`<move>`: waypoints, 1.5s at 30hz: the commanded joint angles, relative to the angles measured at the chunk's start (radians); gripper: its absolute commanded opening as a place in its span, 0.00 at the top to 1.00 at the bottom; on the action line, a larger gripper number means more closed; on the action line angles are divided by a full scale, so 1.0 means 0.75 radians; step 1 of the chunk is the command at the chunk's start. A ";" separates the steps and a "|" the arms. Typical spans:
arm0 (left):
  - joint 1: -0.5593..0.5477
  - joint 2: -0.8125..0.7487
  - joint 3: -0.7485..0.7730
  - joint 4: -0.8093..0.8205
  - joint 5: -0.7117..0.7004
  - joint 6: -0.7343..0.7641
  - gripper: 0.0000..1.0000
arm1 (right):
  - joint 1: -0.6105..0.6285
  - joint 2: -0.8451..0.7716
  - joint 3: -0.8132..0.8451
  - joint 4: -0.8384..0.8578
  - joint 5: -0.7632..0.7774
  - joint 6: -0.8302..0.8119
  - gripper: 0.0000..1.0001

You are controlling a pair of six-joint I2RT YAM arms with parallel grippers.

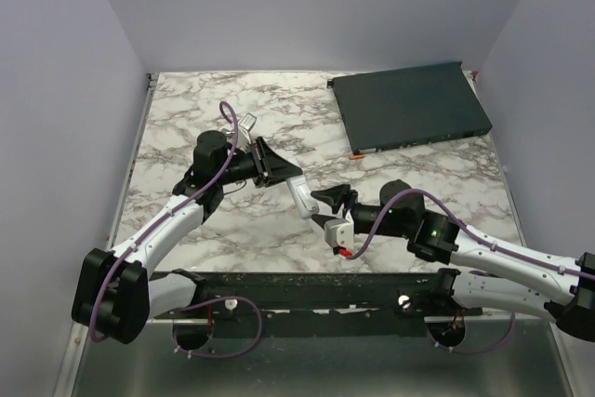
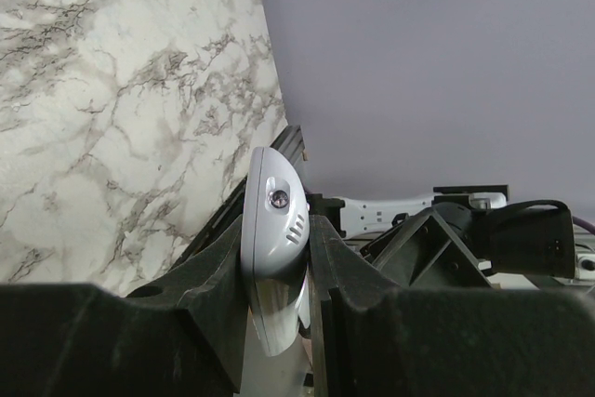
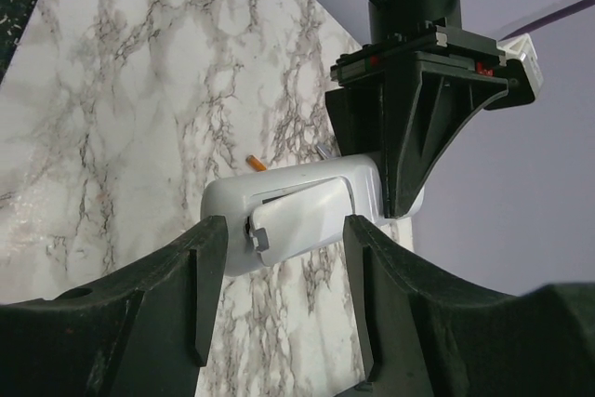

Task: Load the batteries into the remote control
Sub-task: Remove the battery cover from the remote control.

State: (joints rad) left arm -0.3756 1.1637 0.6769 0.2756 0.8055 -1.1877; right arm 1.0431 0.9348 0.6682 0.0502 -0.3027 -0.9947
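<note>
Left arm [image 1: 173,220] jaws clamped; right arm [image 1: 502,262] jaws parted.

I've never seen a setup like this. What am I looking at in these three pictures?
Two robot arms stand at a marble table, each ending in a two-finger gripper. One picture looks down from above; the other two come from cameras on each wrist. The left gripper is shut on a white remote control. The right gripper is open, facing the remote. A small orange battery lies on the marble, and a dark flat box sits at the far right.
</note>
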 commanded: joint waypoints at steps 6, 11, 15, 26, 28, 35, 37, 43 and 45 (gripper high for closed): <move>-0.007 -0.008 0.012 0.061 0.022 -0.011 1.00 | -0.002 -0.015 0.023 -0.057 -0.096 0.084 0.38; -0.007 0.001 0.009 0.076 0.013 -0.014 1.00 | -0.002 -0.049 -0.017 0.145 -0.072 0.289 0.37; -0.009 0.010 0.006 0.089 0.006 -0.019 1.00 | -0.001 -0.065 -0.031 0.347 -0.008 0.596 0.37; -0.005 0.036 0.016 0.099 0.003 -0.022 1.00 | 0.006 -0.019 0.187 0.172 0.674 1.585 0.30; -0.006 0.043 0.018 0.097 0.002 -0.020 1.00 | 0.006 0.047 0.289 -0.018 0.764 1.752 0.30; -0.006 0.057 0.032 0.089 -0.006 -0.016 1.00 | 0.017 0.254 0.510 -0.485 0.834 2.137 0.27; -0.005 0.060 0.033 0.087 -0.007 -0.016 1.00 | 0.016 0.306 0.563 -0.596 0.850 2.191 0.26; -0.005 0.068 0.034 0.086 -0.009 -0.016 1.00 | 0.017 0.352 0.595 -0.684 0.816 2.222 0.24; -0.006 0.067 0.034 0.086 -0.008 -0.016 1.00 | 0.017 0.371 0.607 -0.700 0.774 2.212 0.23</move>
State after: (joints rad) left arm -0.3752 1.2102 0.6769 0.3126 0.8043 -1.2011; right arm 1.0485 1.1988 1.0752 -0.3859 0.2874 0.6212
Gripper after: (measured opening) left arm 0.274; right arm 0.762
